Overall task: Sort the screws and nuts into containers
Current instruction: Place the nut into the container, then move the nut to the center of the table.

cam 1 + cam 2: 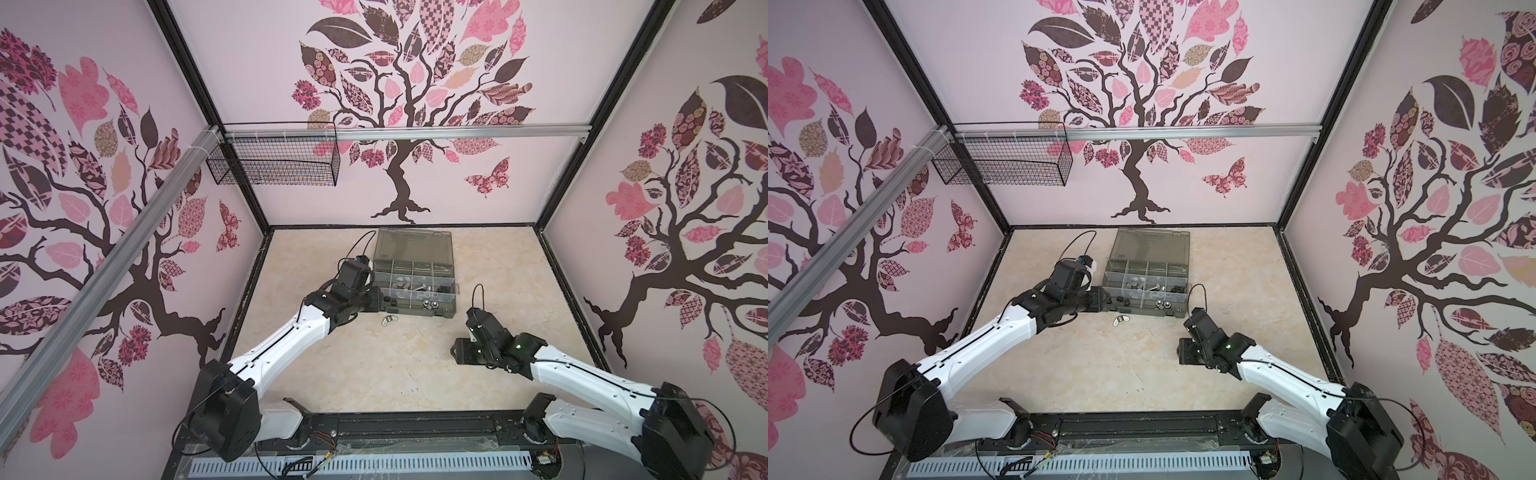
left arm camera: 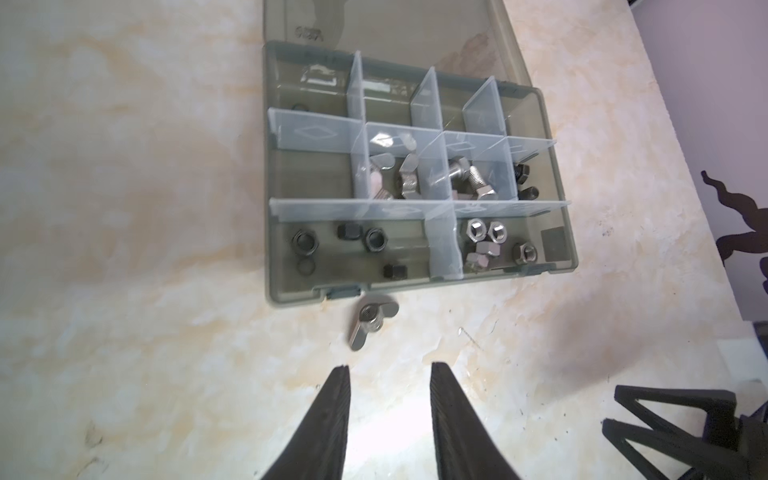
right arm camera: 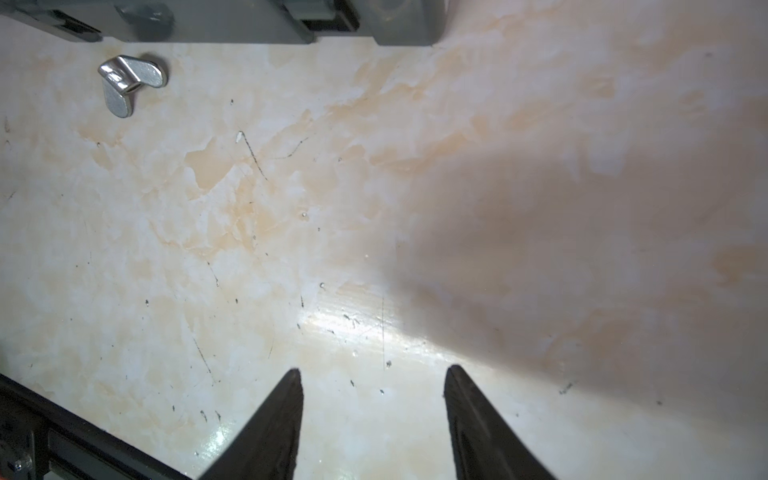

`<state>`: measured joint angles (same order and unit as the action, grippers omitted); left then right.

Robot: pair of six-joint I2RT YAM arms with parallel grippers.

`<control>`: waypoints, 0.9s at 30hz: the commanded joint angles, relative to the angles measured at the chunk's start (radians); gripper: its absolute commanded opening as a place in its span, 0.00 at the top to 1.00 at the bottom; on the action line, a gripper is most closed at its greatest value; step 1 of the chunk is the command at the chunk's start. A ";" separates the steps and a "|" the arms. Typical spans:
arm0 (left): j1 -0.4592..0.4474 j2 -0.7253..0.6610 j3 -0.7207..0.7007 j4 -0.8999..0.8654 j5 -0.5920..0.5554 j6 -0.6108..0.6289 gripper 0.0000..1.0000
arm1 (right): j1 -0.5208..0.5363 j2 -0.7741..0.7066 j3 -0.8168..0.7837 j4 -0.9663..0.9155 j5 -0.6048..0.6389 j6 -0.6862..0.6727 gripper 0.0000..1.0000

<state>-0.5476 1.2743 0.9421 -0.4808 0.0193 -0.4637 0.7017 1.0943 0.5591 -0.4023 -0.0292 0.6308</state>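
**Below the organizer case (image 1: pixel 415 312), one wing nut (image 1: pixel 388 321) lies unsorted**

Just under the centre of both top views, the silver wing nut lies on the marbled tabletop (image 1: pixel 374 374), close beside the case's front wall but apart from it. The left gripper (image 2: pixel 388 366) is up and to the left of it, and the nut lies just ahead of its fingertips. The jaws are parted with nothing between them. The nut's ear-to-ear axis runs slantwise, roughly along the gripper's line of reach, so the jaws would probably close across its narrow width with little wrist turn. The right gripper (image 3: pixel 374 370), also parted and empty, hangs lower right and farther off, so the left arm is the nearer one.

The case lid is folded back. In the middle row sit wing nuts (image 2: pixel 395 178), silver hex bolts (image 2: pixel 469 178) and black screws (image 2: pixel 525 183). The row nearest the arms holds black hex nuts (image 2: pixel 374 239) at left and silver hex nuts (image 2: pixel 486 235) at right. The far row looks nearly empty.
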 commanded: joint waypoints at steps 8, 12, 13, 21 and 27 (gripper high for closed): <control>0.006 -0.330 -0.264 -0.070 -0.121 -0.128 0.63 | 0.075 0.298 0.267 0.079 -0.048 -0.109 0.43; 0.006 -0.404 -0.306 -0.107 -0.122 -0.165 0.62 | 0.119 0.425 0.364 0.081 -0.044 -0.129 0.43; 0.005 -0.421 -0.314 -0.116 -0.121 -0.174 0.62 | 0.128 0.452 0.387 0.084 -0.044 -0.134 0.43; 0.006 -0.550 -0.382 -0.173 -0.129 -0.227 0.62 | 0.163 0.655 0.604 0.060 -0.011 -0.200 0.43; 0.006 -0.605 -0.405 -0.196 -0.147 -0.248 0.62 | 0.201 0.767 0.723 0.082 0.004 -0.244 0.43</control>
<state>-0.5476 0.6846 0.5648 -0.6533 -0.1066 -0.6903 0.8803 1.8065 1.2274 -0.3149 -0.0448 0.4252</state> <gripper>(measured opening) 0.376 0.569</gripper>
